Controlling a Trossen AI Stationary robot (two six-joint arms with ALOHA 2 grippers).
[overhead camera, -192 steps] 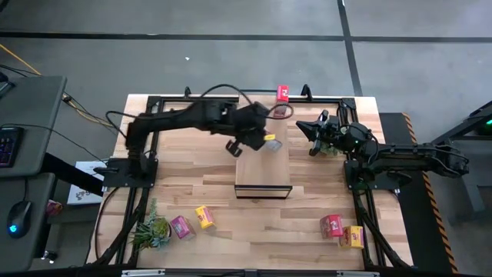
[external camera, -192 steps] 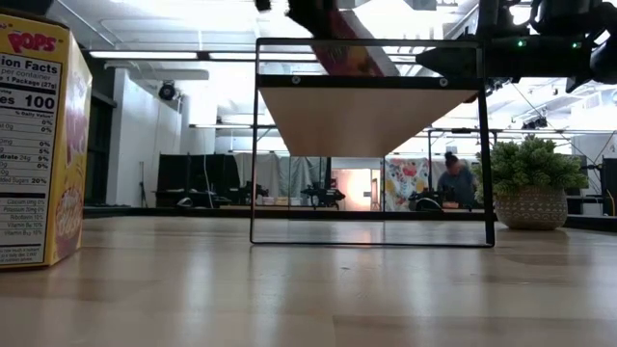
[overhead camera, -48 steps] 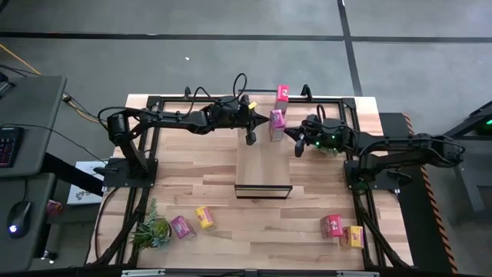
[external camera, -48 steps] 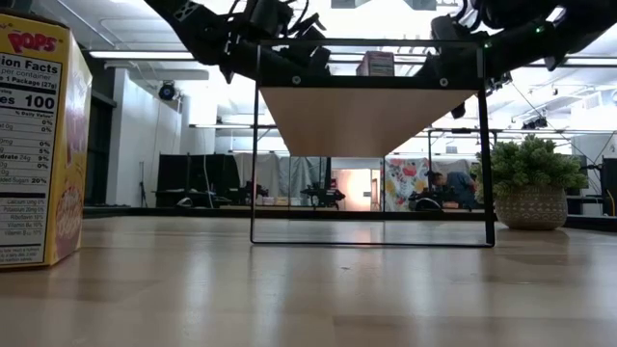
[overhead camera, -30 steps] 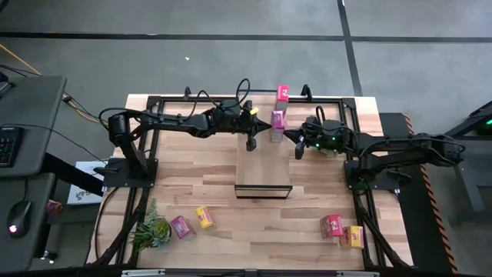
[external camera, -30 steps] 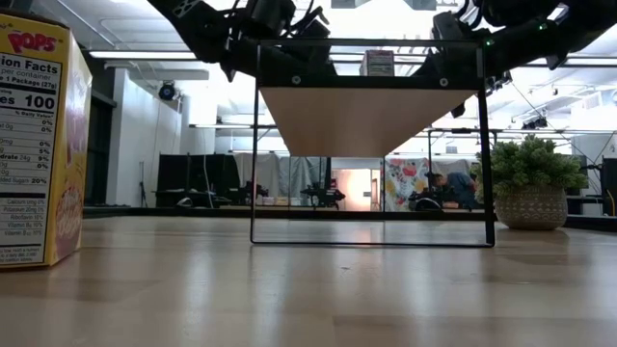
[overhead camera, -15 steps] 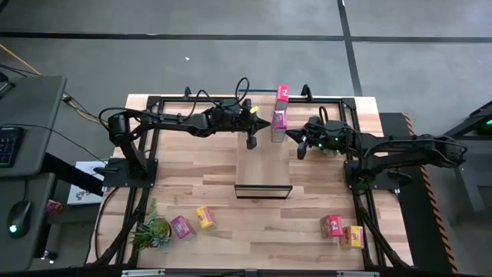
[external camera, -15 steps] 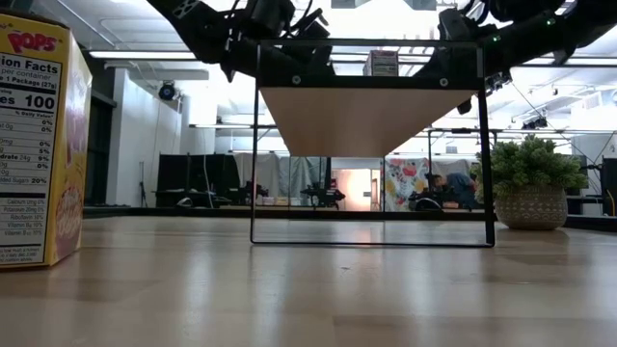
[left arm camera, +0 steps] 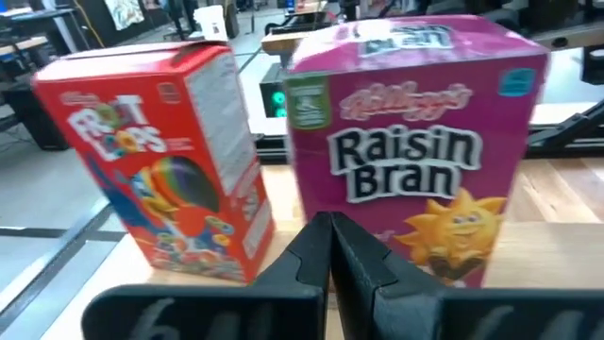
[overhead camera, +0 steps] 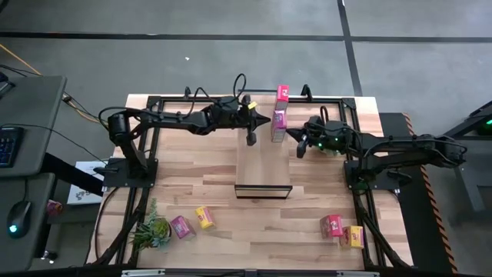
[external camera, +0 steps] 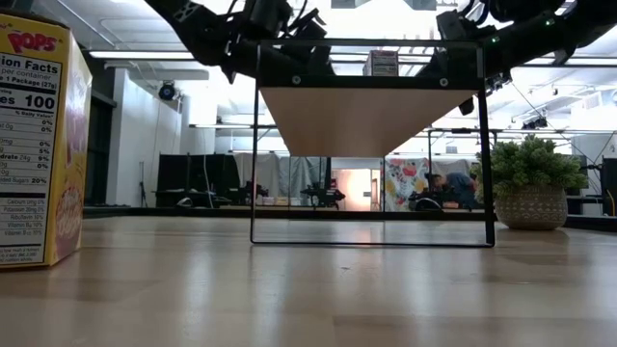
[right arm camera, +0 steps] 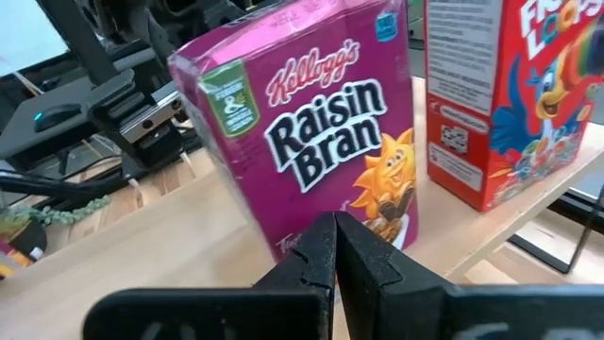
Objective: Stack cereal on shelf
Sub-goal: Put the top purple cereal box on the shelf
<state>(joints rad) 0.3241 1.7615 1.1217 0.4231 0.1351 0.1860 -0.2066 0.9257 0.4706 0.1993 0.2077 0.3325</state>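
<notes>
Since half a second ago your grippers have barely shifted; the right one has eased a touch away from the magenta box, nothing more.

Working from 9 o'clock across: your left gripper [overhead camera: 265,120] sits over the shelf [overhead camera: 263,165] at its far end, fingers pinched fully together with nothing between them, the tip aimed at the Raisin Bran box [overhead camera: 277,125] from its 9 o'clock side. In the left wrist view that closed point sits right at the box's lower face [left arm camera: 415,142], so you seem to be using it as a pusher, not a clamp.

That magenta box stands upright at the shelf's 12 o'clock end. Just beyond it at 12 o'clock stands the Froot Loops box [overhead camera: 282,94]; the wrist views show it on the shelf edge alongside.

At 3 o'clock of the magenta box, your right gripper [overhead camera: 290,135] is also shut and empty, bracing the opposite side. Judged so, you are squaring the box between two points.

Four boxes [overhead camera: 203,216] wait on the table [overhead camera: 192,165] near 6 o'clock.
</notes>
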